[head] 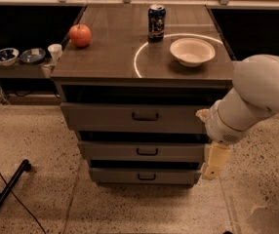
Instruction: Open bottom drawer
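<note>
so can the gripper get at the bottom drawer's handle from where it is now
Probably yes. The gripper hangs just off the right end of the bottom drawer, about level with it. The handle is at the centre of the front, and nothing stands on the floor between them.
</note>
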